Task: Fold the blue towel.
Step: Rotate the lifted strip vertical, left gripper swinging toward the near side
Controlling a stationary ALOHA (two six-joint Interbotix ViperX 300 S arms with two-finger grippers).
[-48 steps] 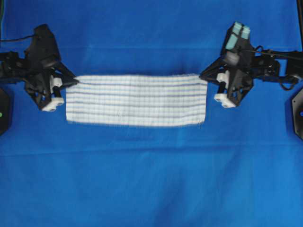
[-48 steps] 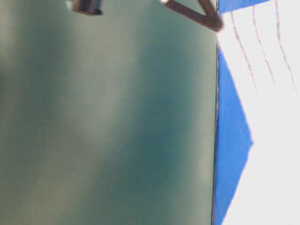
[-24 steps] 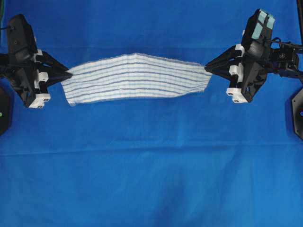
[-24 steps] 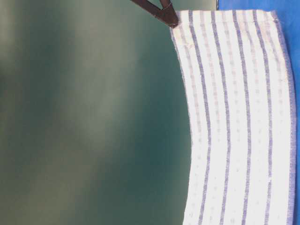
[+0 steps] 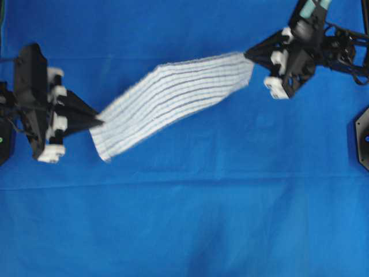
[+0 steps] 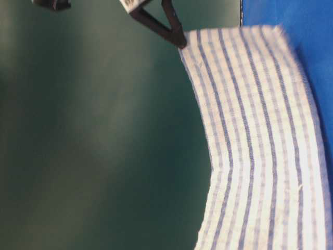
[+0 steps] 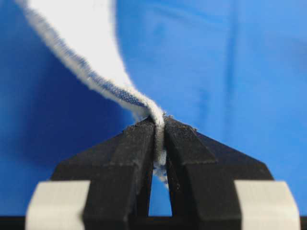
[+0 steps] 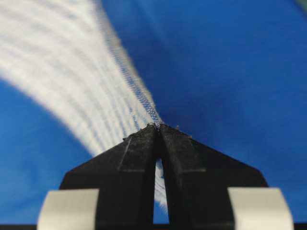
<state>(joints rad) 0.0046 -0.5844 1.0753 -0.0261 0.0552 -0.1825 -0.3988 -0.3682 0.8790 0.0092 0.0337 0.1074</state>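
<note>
The blue towel [image 5: 173, 98], white with dark and light blue stripes, hangs lifted off the table, stretched on a slant from lower left to upper right. My left gripper [image 5: 99, 122] is shut on its upper-left corner; the pinched edge [image 7: 158, 129] shows between the black fingers. My right gripper [image 5: 249, 55] is shut on the upper-right corner, the striped cloth [image 8: 96, 91] fanning away from its tips. In the table-level view the towel [image 6: 255, 135] hangs curved below a dark fingertip [image 6: 174, 36].
A plain solid-blue sheet [image 5: 190, 213] covers the whole table under the towel. Black arm bases sit at the left edge [image 5: 4, 141] and right edge [image 5: 362, 135]. A dark green backdrop [image 6: 104, 135] fills the table-level view's left.
Both grippers have lifted the towel off the sheet. The left gripper then moved toward the front and the right went back, so the towel turned from level to slanted.
</note>
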